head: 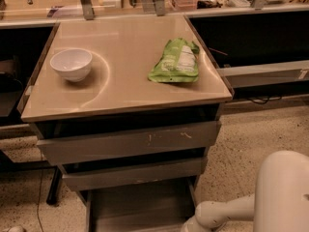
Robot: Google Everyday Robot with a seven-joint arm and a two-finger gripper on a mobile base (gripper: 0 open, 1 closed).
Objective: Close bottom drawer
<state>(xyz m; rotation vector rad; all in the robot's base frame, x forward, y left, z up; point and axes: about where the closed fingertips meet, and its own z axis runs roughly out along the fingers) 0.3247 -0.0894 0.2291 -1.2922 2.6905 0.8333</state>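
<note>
The bottom drawer (140,204) is the narrowest and lowest of three grey drawers in the cabinet. It is pulled out, and its shallow grey tray runs down past the bottom edge of the camera view, so its flat front is out of view. My white arm (219,212) reaches in from the lower right. Its end sits at the bottom edge beside the drawer's right side. The gripper is below the frame, out of view.
Above are the mid-width drawer front (133,174) and the widest front with white scratches (130,141), both slightly out. The tan cabinet top (125,76) holds a white bowl (71,64) and a green bag (176,62). Speckled floor (256,129) lies to the right.
</note>
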